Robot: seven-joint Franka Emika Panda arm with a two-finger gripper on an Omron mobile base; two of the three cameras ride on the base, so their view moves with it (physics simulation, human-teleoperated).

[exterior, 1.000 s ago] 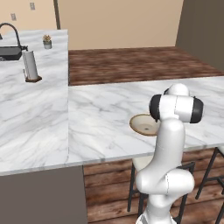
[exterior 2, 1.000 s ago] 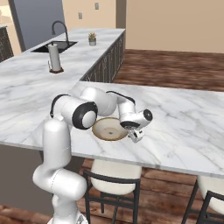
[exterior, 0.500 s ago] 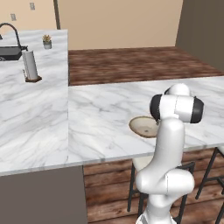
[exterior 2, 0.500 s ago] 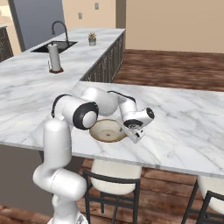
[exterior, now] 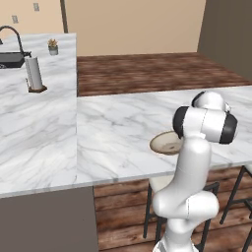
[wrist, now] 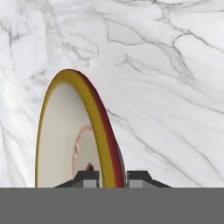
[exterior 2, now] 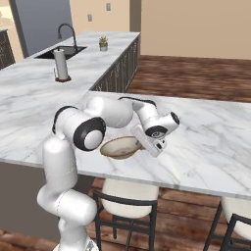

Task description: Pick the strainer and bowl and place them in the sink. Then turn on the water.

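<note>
The tan bowl [exterior 2: 120, 147] with its darker rim rests on the marble island counter [exterior 2: 206, 147] near the front edge, also seen past my arm [exterior: 165, 142]. My gripper [exterior 2: 138, 141] reaches down at the bowl's right side. In the hand view the bowl's [wrist: 65, 135] rim stands edge-on between the two fingertips of the gripper [wrist: 111, 177], which is shut on it. The black sink [exterior 2: 59, 52] with its tall faucet [exterior 2: 66, 32] lies far off on the back counter [exterior: 10, 60]. The strainer and the water are out of view.
A paper-towel holder [exterior: 34, 74] stands beside the sink, with a small potted plant [exterior: 52, 47] behind it. Bar stools [exterior 2: 127, 206] sit under the island's front edge. Wooden floor [exterior: 138, 69] lies between the counters.
The fingers have closed from wide open onto the bowl's rim. The arm has shifted slightly and the bowl has tilted.
</note>
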